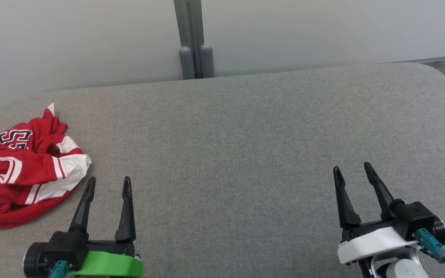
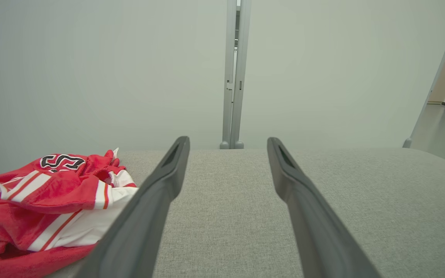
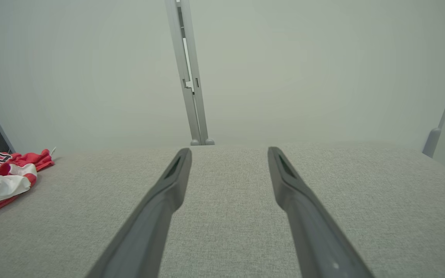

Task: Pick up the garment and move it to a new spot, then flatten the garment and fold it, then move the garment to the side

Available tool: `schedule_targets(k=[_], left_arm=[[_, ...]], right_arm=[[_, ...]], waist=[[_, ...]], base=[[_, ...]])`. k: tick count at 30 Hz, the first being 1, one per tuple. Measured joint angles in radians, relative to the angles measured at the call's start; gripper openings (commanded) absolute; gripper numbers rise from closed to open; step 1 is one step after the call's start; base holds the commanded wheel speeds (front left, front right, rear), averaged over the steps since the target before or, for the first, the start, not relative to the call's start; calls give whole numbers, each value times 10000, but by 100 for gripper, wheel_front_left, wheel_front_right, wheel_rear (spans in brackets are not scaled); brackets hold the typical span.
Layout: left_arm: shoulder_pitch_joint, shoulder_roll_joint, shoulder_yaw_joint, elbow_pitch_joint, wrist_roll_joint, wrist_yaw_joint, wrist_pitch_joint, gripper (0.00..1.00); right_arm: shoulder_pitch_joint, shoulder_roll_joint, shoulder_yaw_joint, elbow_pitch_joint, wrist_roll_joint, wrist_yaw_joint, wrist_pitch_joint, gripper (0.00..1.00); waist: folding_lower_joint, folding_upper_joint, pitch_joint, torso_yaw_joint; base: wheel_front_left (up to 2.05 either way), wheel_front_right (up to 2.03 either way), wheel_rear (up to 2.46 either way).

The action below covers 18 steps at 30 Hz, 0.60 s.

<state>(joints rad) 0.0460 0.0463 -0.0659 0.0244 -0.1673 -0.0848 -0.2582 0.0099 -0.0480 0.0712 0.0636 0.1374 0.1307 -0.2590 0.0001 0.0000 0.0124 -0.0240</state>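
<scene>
**head view.** a crumpled red-and-white garment (image 1: 21, 173) lies at the left edge of the grey padded surface (image 1: 238, 135). the frame cuts off its left part, so any overhang cannot be judged. the left jaws stand open and empty at near left, with the outer finger (image 1: 84, 204) just beside the white hem and not touching it. the right jaws, also open and empty, sit at near right, well apart from the garment. a grey post (image 1: 196, 58) rises beyond the far edge. likely risk: a sideways approach from here would push the heap further left with the outer finger, perhaps off the surface, instead of straddling a fold.

**left wrist view.** the garment (image 2: 33, 200) sits left of the open fingers (image 2: 145, 216), and bare surface (image 2: 226, 200) lies between them. its layers are stacked and twisted. likely risk: closing on the top ridge could catch a single layer or a sleeve, so the garment would lift as a dangling rope and land bunched, making it hard to flatten.

**right wrist view.** the garment (image 3: 2, 177) shows small at far left, and the open fingers (image 3: 160, 200) point at bare surface (image 3: 323, 173). likely risk: the right arm has a long cross-reach to help, so the two arms could crowd each other over the heap. the woven cover may also grip the cloth during a drag.
</scene>
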Motion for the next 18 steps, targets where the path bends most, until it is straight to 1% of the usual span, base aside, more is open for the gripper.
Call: schedule_targets(k=[18], left_arm=[[53, 4, -119, 92, 40, 2, -61, 100]], right_arm=[[6, -2, -12, -13, -140, 0, -38, 100]], waist=[[0, 0, -30, -3]], base=[[0, 0, 0]])
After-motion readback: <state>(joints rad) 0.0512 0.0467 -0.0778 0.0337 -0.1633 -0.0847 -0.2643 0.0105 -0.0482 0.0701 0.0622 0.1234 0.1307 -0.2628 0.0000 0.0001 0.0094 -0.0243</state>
